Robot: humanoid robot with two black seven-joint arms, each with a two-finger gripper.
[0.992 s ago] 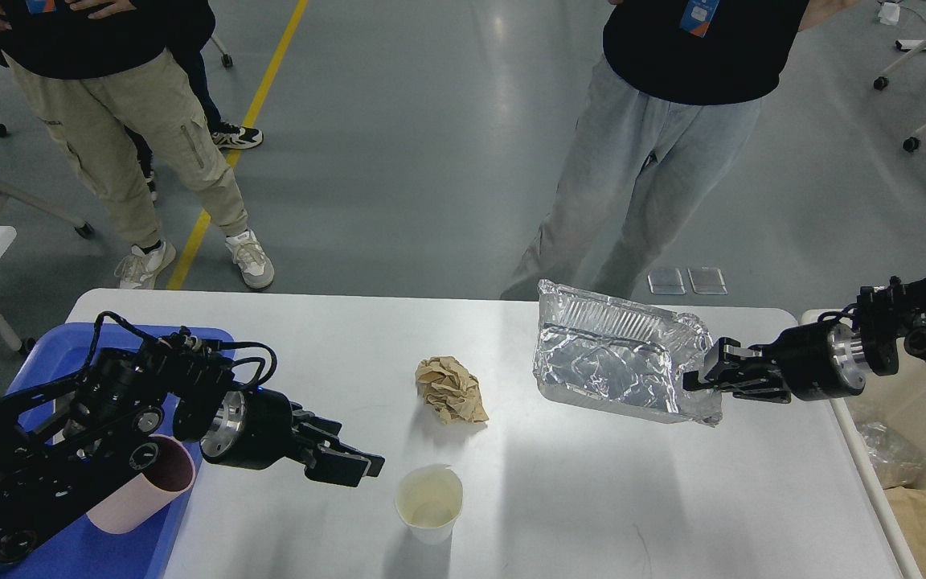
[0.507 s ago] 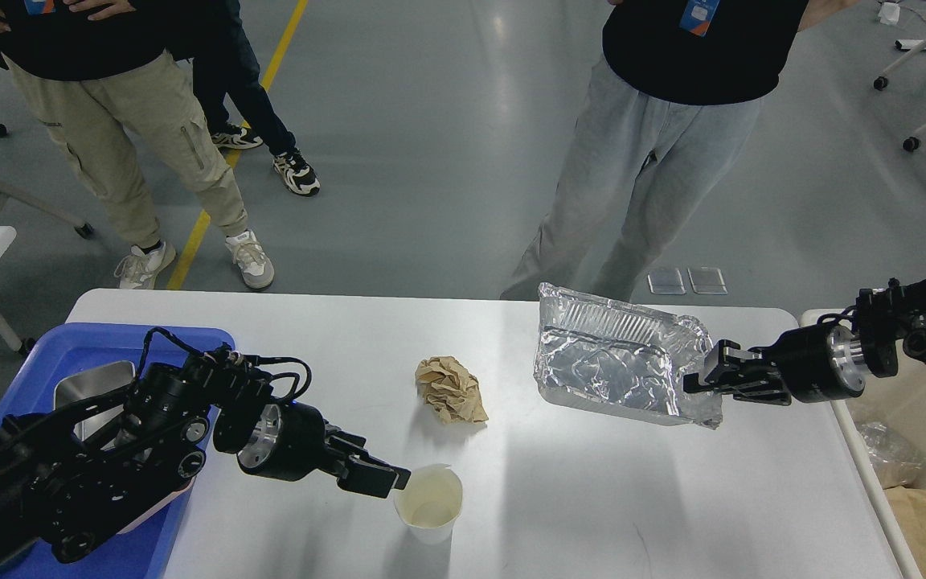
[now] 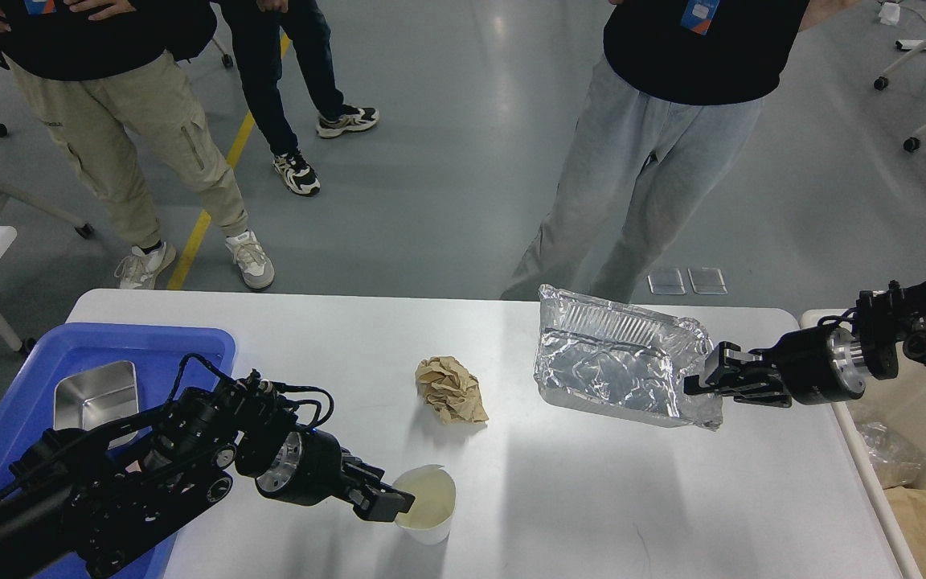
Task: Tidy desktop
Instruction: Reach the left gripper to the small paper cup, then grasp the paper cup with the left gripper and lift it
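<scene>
On the white desktop [image 3: 592, 498] a pale paper cup [image 3: 435, 498] stands near the front edge. My left gripper [image 3: 387, 505] is at the cup's left rim, its fingertips touching it; whether it grips the rim is hidden by the dark fingers. A crumpled brown paper ball [image 3: 451, 390] lies in the middle. My right gripper [image 3: 702, 379] is shut on the right edge of a crinkled foil tray [image 3: 612, 366], which hangs tilted well above the desktop at the back right.
A blue plastic tray [image 3: 69, 346] with a shiny metal tin [image 3: 97, 392] sits at the left, partly under my left arm. A cream bin's rim [image 3: 813, 318] adjoins the right edge. Three people stand beyond the far edge.
My left arm swung right and lower until its gripper reached the cup's rim, uncovering the metal tin. The right gripper and foil tray barely moved. A person behind stepped right.
</scene>
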